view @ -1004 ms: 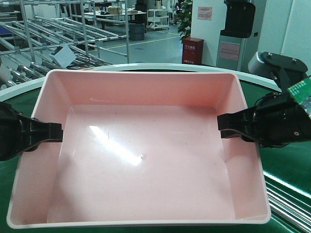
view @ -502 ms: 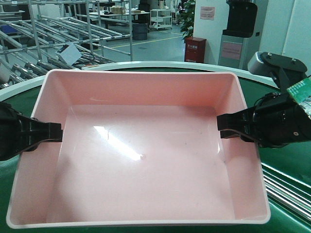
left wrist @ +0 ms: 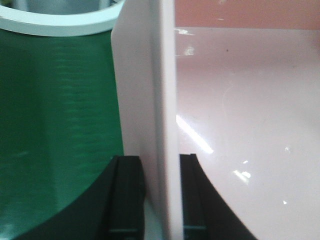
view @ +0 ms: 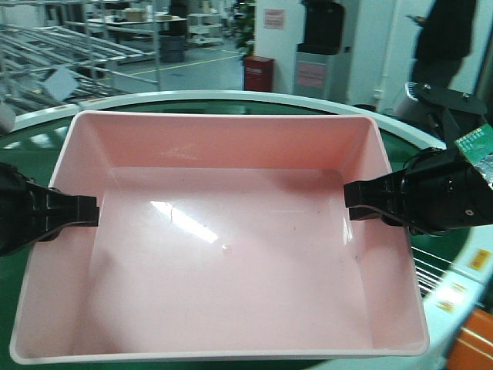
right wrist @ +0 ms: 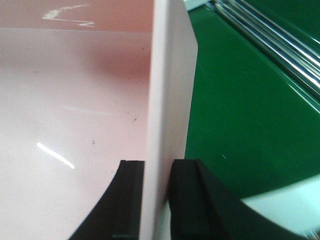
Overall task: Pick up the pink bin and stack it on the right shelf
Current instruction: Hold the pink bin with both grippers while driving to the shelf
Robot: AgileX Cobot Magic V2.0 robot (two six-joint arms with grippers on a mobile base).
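Straddling pink bin (view: 223,254) walls, wrist views only: left gripper (left wrist: 160,164), right gripper (right wrist: 157,169).

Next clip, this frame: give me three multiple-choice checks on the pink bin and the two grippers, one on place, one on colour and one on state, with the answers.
1. Where does the left gripper hold the pink bin?
A. on its left side wall
B. on its far wall
C. on its floor

2. What colour is the belt seen beside the bin?
A. blue
B. green
C. grey

3. What is the state of the right gripper?
A. open, clear of the bin
B. shut on a blue crate
C. shut on the bin's right side wall

Answers:
1 A: the left wrist view shows the jaws on either side of that wall.
2 B: green shows next to the bin in both wrist views.
3 C: the right wrist view shows the jaws pressed against both faces of the wall.
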